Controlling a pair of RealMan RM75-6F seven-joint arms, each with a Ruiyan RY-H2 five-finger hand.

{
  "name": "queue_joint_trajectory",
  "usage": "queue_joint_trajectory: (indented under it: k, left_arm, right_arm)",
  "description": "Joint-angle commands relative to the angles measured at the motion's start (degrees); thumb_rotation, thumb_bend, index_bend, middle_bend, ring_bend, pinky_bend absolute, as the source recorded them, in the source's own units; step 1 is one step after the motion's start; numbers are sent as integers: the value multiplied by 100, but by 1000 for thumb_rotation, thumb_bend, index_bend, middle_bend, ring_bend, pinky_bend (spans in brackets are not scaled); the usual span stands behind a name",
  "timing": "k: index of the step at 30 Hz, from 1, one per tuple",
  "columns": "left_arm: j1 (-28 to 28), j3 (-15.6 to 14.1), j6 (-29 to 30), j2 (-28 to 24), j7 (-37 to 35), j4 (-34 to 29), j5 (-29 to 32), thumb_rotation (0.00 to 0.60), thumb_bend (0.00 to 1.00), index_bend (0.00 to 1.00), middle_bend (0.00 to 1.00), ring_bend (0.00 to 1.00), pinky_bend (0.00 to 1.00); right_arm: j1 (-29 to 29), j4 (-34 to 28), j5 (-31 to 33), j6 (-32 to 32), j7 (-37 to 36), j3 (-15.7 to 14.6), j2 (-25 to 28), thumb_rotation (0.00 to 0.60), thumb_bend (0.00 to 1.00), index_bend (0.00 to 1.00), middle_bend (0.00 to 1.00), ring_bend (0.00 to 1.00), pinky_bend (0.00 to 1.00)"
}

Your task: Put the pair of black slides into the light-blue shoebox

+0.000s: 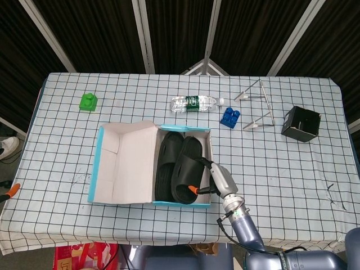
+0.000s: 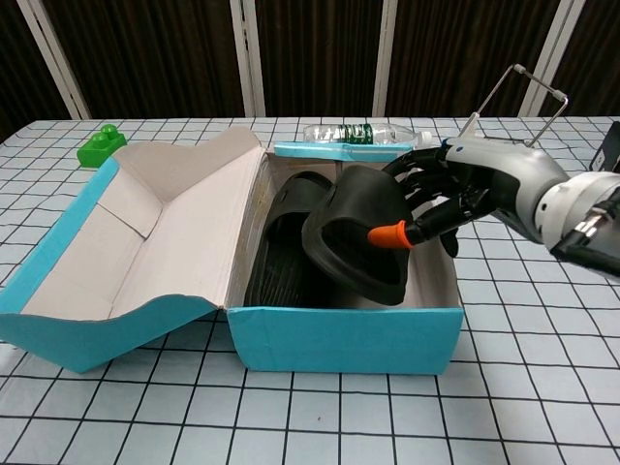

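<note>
Checkered table (image 1: 67, 152) | right hand (image 2: 455, 194) fingers (image 2: 426, 184) grasping second slide (image 2: 358, 232) inside shoebox (image 2: 339, 339)

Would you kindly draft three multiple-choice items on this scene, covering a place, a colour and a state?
1. Where does the plastic bottle lie?
A. Inside the shoebox
B. On the table beyond the shoebox
C. In the robot's hand

2. What colour is the toy block at the table's far left?
A. Green
B. Red
C. Yellow

3. What is the right hand doing?
A. Hanging open
B. Pressing the lid
C. Holding a black slide inside the light-blue shoebox

Answers: 1 B, it rests on the checked cloth behind the box. 2 A, plainly green. 3 C, fingers grip the slide.
</note>
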State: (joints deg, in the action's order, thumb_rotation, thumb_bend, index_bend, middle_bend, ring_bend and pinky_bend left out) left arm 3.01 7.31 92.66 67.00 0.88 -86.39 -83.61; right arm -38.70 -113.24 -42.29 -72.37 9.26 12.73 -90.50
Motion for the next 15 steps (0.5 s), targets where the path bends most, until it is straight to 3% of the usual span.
queue_joint_trajectory:
  k: [1, 15]
  left_arm:
    - [-3, -1, 6, -3, -3, -3, -5, 600, 75, 145, 0, 0, 62]
    - [-23, -4, 49, -17, -3, -30, -25, 600, 75, 147, 0, 0, 62]
  right_arm:
    - [-37, 152, 91, -132, 284, 1, -188, 600, 517, 485, 347, 450, 700]
    - [14, 514, 162, 23, 732, -69, -334, 600, 517, 491, 347, 467, 726]
